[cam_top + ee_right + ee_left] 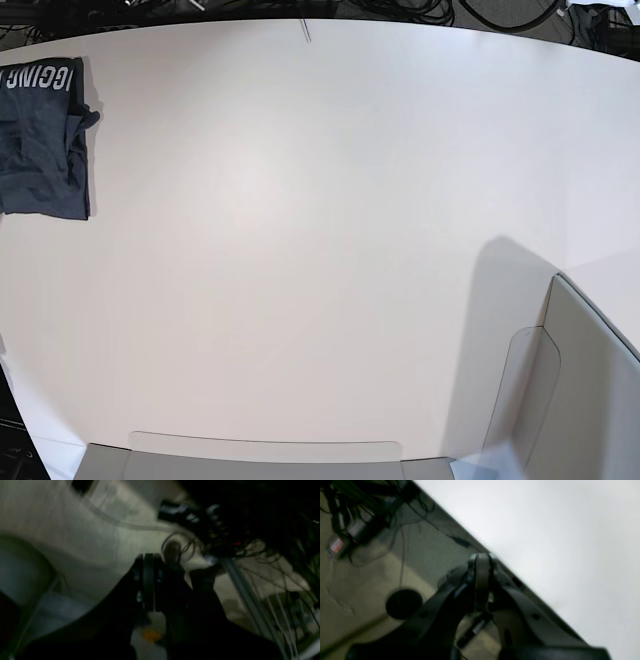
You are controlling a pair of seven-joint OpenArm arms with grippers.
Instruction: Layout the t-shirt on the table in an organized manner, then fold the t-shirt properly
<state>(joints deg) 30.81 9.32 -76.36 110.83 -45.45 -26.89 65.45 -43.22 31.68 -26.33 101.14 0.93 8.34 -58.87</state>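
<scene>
The dark navy t-shirt [40,140] lies in a compact folded bundle at the far left corner of the table [320,230], with white lettering along its top edge. Neither gripper appears in the base view. In the left wrist view my left gripper [482,557] is shut with nothing in it; it hangs over the floor just off the table's edge [557,530]. In the right wrist view my right gripper [148,556] is also shut and holds nothing, with floor and cabling beyond it. Neither wrist view shows the t-shirt.
Grey translucent bin walls stand at the near edge [265,455] and the near right [560,400]. Cables and a power strip [357,510] lie on the floor, with a dark round disc [403,603] nearby. A tangle of wires [225,530] and a metal bar [250,597] sit by the right arm.
</scene>
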